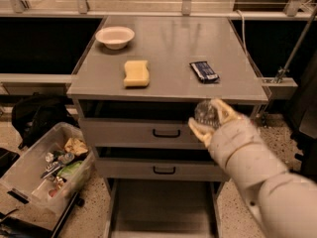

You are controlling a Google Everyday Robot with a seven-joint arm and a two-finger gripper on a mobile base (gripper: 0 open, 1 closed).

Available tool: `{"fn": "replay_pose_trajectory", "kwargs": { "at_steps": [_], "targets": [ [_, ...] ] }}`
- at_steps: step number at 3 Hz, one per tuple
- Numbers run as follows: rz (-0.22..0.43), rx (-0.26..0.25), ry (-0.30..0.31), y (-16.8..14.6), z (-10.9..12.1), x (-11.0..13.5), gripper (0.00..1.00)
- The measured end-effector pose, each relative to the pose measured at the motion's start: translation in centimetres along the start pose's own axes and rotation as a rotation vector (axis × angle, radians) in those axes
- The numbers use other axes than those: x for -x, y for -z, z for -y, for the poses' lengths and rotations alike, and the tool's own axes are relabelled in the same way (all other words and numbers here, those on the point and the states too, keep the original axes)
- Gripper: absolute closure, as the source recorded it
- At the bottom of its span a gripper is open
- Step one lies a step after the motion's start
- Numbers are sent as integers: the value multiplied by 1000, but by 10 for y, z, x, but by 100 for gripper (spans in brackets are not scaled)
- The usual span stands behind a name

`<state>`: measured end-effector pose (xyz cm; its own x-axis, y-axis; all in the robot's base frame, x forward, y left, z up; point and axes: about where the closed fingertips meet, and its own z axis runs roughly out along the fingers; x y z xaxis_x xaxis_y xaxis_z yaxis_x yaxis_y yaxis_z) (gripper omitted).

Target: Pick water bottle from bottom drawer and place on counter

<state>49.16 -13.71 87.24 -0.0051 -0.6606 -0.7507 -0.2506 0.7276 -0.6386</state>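
My gripper (212, 119) is shut on the water bottle (205, 114), a small clear crinkled bottle held between its two pale fingers. It hangs in front of the cabinet's top drawer gap, just below the counter's (168, 48) front edge, at the right. The bottom drawer (161, 207) is pulled open below, its plain grey floor bare where it shows. My white arm comes in from the lower right and hides the right ends of the two drawers above.
On the counter lie a white bowl (115, 36), a yellow sponge (136, 73) and a dark blue snack packet (204, 71). A clear bin of clutter (47, 167) and a black bag (37, 115) sit on the floor at the left.
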Motion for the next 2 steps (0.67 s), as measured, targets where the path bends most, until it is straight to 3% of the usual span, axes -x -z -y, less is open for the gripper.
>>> {"fn": "replay_pose_trajectory", "kwargs": {
  "at_steps": [1, 2],
  "targets": [
    [130, -44, 78, 22, 47, 140, 100],
    [143, -93, 108, 36, 77, 168, 100]
  ]
}}
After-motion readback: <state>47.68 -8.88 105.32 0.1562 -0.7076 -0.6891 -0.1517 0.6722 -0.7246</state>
